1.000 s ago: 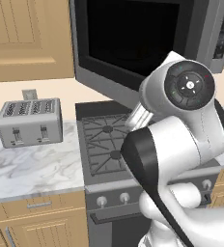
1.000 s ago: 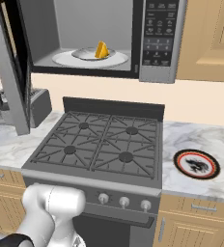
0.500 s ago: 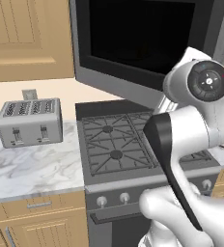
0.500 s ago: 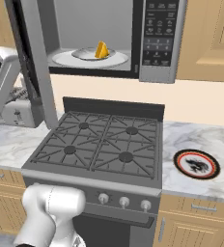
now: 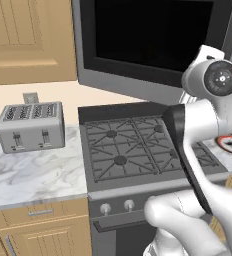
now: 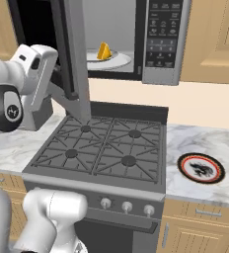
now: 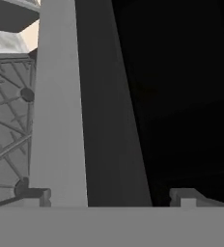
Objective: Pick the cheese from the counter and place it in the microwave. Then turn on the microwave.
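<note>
Cheese already sits on the turntable inside the microwave, so placing looks done. Gripper jaws spread wide, holding nothing, straddling the door edge. Left: shut door, press start.

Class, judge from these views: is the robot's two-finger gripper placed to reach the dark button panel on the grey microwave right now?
Probably not yet. The gripper, jaws wide, sits against the edge of the open black-glass door, which stands between it and the button panel on the microwave; the door needs closing first.
</note>
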You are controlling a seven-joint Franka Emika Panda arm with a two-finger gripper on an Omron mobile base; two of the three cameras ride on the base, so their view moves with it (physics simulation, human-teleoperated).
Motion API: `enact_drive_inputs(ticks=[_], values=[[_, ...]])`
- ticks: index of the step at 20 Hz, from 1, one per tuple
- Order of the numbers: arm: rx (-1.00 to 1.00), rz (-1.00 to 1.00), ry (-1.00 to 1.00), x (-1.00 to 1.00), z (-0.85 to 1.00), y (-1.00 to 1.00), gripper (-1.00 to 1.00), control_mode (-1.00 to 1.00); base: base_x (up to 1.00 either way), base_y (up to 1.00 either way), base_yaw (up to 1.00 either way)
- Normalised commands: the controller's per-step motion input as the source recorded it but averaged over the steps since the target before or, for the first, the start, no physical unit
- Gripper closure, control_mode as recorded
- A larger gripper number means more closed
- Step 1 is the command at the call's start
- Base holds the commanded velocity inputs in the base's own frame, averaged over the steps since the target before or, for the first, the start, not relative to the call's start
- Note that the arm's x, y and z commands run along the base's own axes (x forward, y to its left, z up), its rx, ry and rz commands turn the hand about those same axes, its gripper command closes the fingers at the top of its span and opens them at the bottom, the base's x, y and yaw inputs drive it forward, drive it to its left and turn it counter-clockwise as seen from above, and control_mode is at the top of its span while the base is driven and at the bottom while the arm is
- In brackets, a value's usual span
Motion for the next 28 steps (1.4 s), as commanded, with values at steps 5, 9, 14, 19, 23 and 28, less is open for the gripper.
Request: enact_drive_inputs(ticks=[5,9,14,19,23,28], values=[[0.0,0.0,0.0,0.5,0.0,-0.39,-1.0,-1.0,0.0,0.0,0.0],[-0.01,0.0,0.0,0.47,0.0,-0.36,-1.0,-1.0,0.0,0.0,0.0],[0.0,0.0,0.0,0.35,0.0,-0.28,-1.0,-1.0,0.0,0.0,0.0],[0.0,0.0,0.0,0.18,0.0,-0.12,-1.0,-1.0,0.0,0.0,0.0],[0.0,0.0,0.0,0.22,0.0,-0.07,-1.0,-1.0,0.0,0.0,0.0],[0.0,0.0,0.0,0.34,0.0,-0.15,-1.0,-1.0,0.0,0.0,0.0]])
